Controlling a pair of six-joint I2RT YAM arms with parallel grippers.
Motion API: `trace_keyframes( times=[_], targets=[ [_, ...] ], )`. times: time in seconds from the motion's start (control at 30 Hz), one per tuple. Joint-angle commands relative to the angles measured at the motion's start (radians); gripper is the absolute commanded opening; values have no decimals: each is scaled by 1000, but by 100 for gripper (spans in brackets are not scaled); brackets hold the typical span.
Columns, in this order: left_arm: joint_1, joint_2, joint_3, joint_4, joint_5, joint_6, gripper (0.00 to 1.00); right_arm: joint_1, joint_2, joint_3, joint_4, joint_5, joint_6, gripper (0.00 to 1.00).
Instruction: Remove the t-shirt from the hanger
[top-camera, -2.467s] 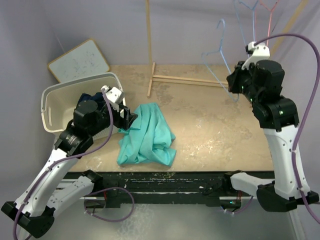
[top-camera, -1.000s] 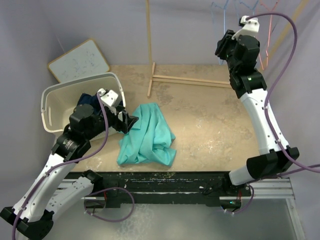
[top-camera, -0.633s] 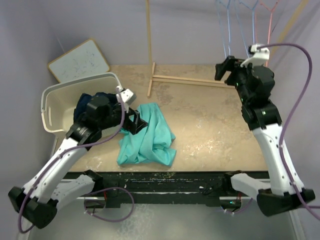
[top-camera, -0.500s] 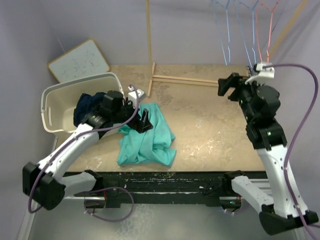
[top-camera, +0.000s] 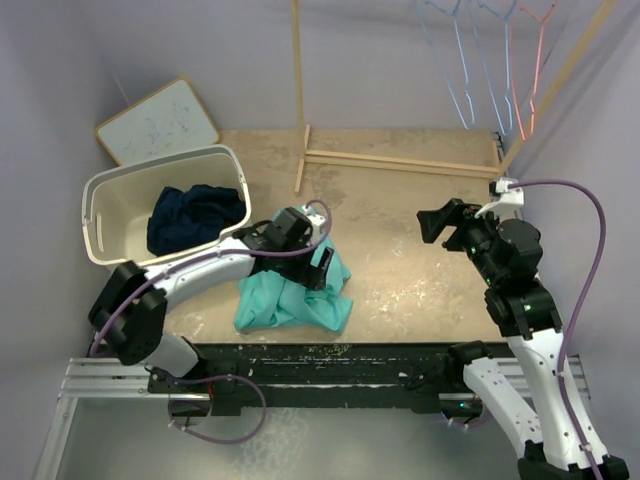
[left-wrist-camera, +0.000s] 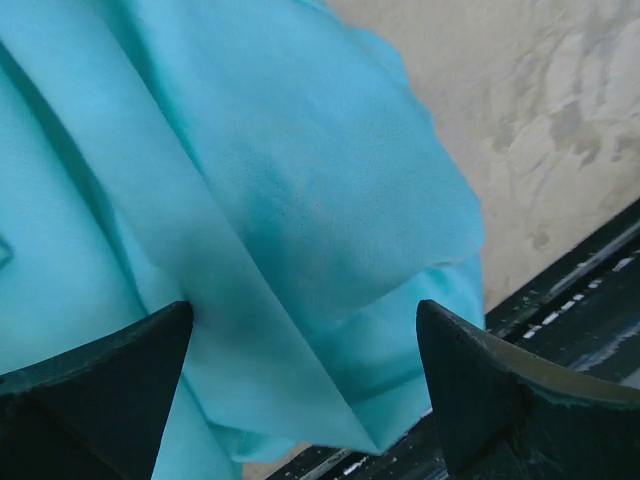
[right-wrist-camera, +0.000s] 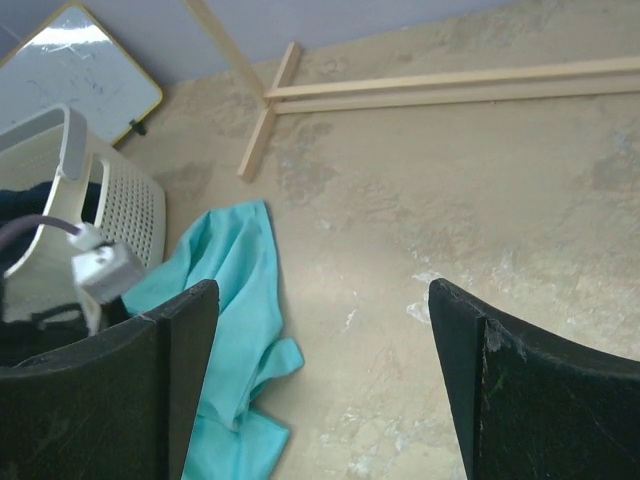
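Note:
The teal t-shirt (top-camera: 295, 290) lies crumpled on the table near the front edge, off any hanger. It fills the left wrist view (left-wrist-camera: 300, 180) and shows in the right wrist view (right-wrist-camera: 225, 290). My left gripper (top-camera: 322, 268) (left-wrist-camera: 305, 320) hovers open right over the shirt's right side, with cloth under both fingers and nothing clamped. My right gripper (top-camera: 440, 222) (right-wrist-camera: 323, 300) is open and empty above the bare table, right of the shirt. A bare blue hanger (top-camera: 462, 70) hangs on the rack at the top right among others.
A white basket (top-camera: 100, 200) holding a dark blue garment (top-camera: 195, 215) stands at the left, with a small whiteboard (top-camera: 160, 120) behind it. The wooden rack's post (top-camera: 298, 90) and floor bar (top-camera: 400, 160) cross the back. A black rail (top-camera: 350, 360) runs along the front edge.
My right arm raised the blue hanger to the rack, let it go and came down over the table. My left gripper reached right across the t-shirt and opened wider.

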Motion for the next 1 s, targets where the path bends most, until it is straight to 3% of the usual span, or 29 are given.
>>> trace_keyframes(
  times=[0.0,0.17,0.33,0.43,0.6,0.73,0.87,0.97],
  targets=[
    [-85,116,41,-73,-230,-59,96,-2,-6,-4,54,-40,20,87],
    [-131,210,82,-218,-529,-133,97,-2,-17,-18,60,-40,8,87],
    [-136,290,73,-213,-525,-158,95,-2,-29,-52,80,-57,21,87],
    [-136,320,36,-129,-432,-140,68,-2,-29,-55,78,-62,23,87],
    [-136,277,7,-33,-328,-113,1,-2,-29,-47,66,-36,14,86],
    [-136,139,102,-70,-389,-52,0,-2,-32,-50,66,-20,17,86],
    [-122,5,315,-121,-507,68,0,-2,-30,-60,84,-21,30,85],
    [-1,-52,486,-135,-463,148,0,-2,-23,-60,80,-31,35,85]
  ],
)
